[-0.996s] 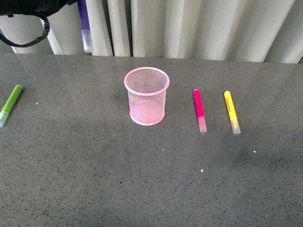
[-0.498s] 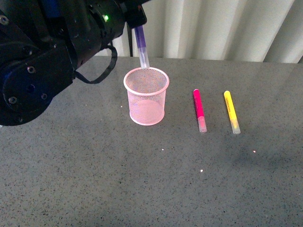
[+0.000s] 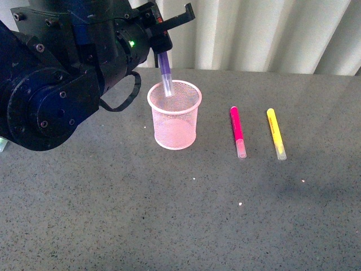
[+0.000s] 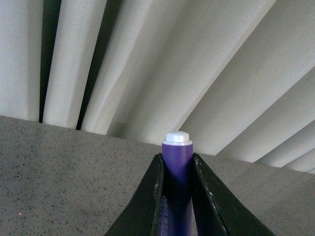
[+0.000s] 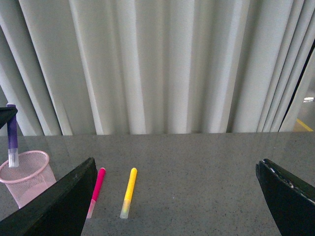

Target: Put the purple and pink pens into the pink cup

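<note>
My left gripper is shut on the purple pen, which hangs nearly upright with its clear cap dipping just inside the rim of the pink cup. In the left wrist view the purple pen stands pinched between the two black fingers. The pink pen lies flat on the table to the right of the cup. The right wrist view shows the pink cup, the purple pen above it and the pink pen. My right gripper is open, with nothing between its fingers.
A yellow marker lies right of the pink pen, roughly parallel to it. The left arm's dark body fills the upper left of the front view. A pleated white curtain runs behind the grey speckled table.
The left arm has lowered slightly, bringing the purple pen's cap from above the cup's back rim down into the cup's mouth. Cup, pink pen and yellow marker have not moved.
</note>
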